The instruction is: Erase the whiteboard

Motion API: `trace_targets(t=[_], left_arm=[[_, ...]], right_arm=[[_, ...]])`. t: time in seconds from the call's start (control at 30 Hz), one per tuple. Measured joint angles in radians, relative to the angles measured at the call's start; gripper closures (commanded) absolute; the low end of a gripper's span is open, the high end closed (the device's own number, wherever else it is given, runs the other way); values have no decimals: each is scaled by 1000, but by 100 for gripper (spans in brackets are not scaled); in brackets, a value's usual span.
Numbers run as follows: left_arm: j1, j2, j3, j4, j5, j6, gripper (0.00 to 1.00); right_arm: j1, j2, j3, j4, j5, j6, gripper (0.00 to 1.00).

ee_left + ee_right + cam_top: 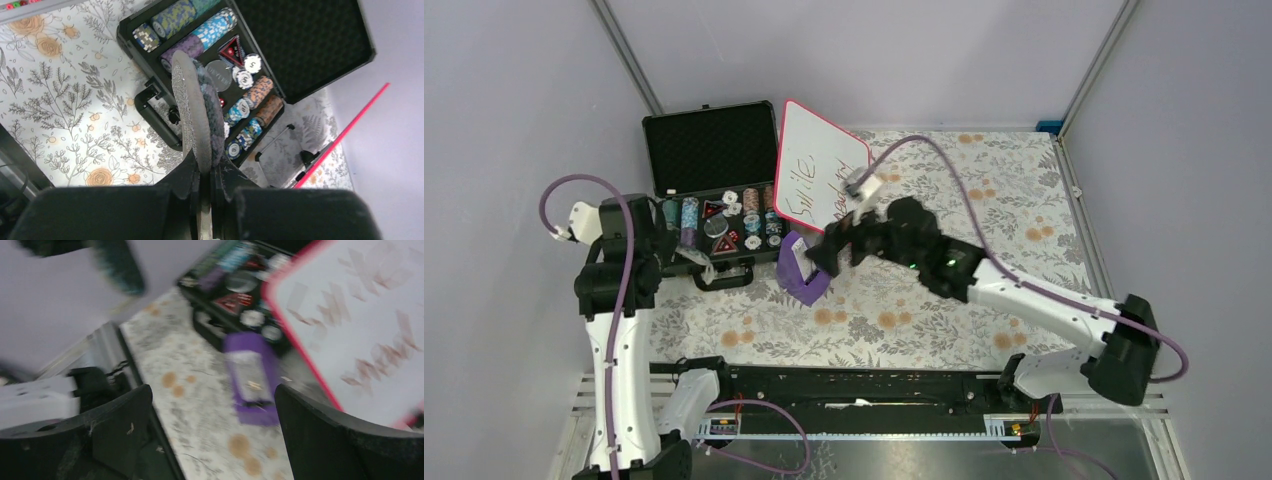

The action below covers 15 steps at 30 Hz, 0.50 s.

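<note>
Left tool [202, 185] pinching flat round fuzzy grey pad [197, 112] edge-up, right tool [214, 432] spread wide, empty, near purple block [250, 380], red-rimmed whiteboard [819, 165] with dark handwriting tilted near tabletop [984, 200] far-left corner, beside foam-lined chip case [709, 145]

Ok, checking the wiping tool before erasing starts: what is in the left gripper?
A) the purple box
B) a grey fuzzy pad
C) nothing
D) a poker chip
B: in the left wrist view the left gripper is shut on a grey fuzzy pad, held on edge above the open poker chip case.
</note>
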Motion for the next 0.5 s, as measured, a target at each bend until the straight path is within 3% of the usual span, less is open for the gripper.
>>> trace_targets(t=[0.13, 0.27, 0.5], left_arm=[[-5, 2, 51, -13, 13, 31, 100], [-8, 32, 51, -34, 80, 70, 100], [-47, 41, 32, -61, 203, 97, 100]], right_arm=[[277, 140, 176, 50, 54, -50, 5], [436, 284, 315, 76, 140, -115, 8], [515, 521, 471, 74, 352, -229, 21]])
